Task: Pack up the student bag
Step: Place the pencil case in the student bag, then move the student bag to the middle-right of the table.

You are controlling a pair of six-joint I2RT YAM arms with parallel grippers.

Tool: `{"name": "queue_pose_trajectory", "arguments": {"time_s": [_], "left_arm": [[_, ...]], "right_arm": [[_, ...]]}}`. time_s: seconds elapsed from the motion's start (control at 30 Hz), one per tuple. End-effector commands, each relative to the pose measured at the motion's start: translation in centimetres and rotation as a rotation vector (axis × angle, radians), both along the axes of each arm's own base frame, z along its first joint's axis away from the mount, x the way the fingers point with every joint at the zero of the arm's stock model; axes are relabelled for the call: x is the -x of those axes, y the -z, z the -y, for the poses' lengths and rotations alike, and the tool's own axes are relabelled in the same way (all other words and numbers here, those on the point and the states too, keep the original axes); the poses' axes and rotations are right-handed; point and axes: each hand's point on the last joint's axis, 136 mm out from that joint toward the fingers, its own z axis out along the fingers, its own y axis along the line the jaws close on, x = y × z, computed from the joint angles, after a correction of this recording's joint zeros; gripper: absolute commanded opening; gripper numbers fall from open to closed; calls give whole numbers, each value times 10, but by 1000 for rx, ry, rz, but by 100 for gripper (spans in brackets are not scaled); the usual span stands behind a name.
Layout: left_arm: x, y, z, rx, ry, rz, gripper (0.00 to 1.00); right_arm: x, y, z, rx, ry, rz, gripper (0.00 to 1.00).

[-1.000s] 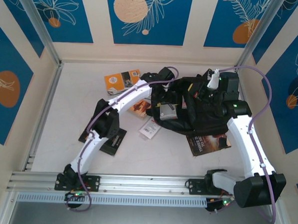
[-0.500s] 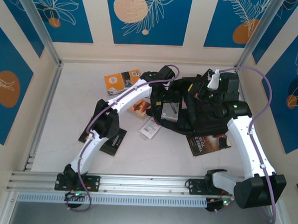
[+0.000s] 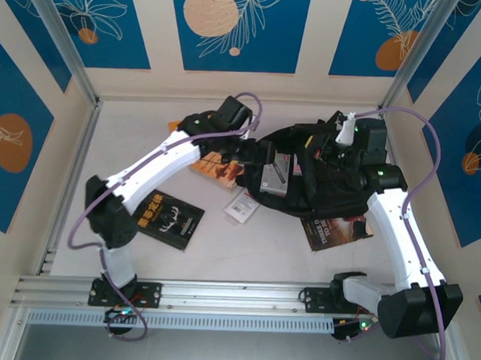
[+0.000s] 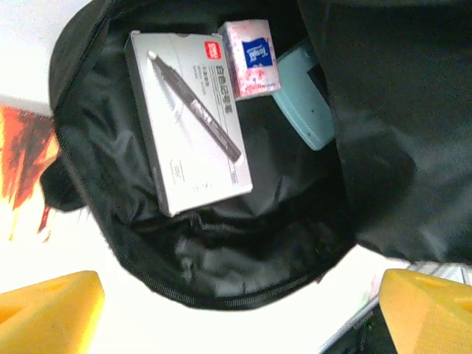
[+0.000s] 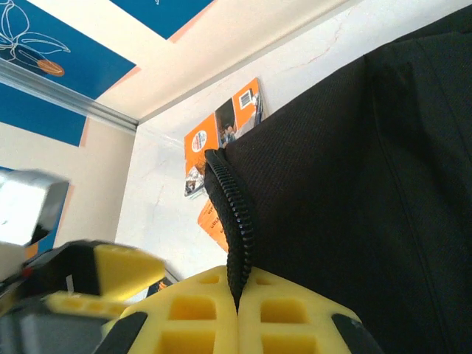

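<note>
Left gripper splayed over student bag (red-logo box)

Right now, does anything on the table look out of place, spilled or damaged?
Nothing looks spilled or damaged. One thing sits oddly: a dark book lies partly under the student bag, at the bag's near edge, so its far part is hidden beneath the fabric.
</note>
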Motion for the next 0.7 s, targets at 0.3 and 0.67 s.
{"name": "queue_pose_trajectory", "arguments": {"time_s": [0.3, 0.67], "left_arm": [[38, 86, -95, -241, -127, -77, 94], [47, 142, -100, -395, -77, -122, 89]], "right_arm": [[-13, 18, -4, 70, -17, 3, 0], [-42, -31, 74, 257, 361, 136, 0]]}}
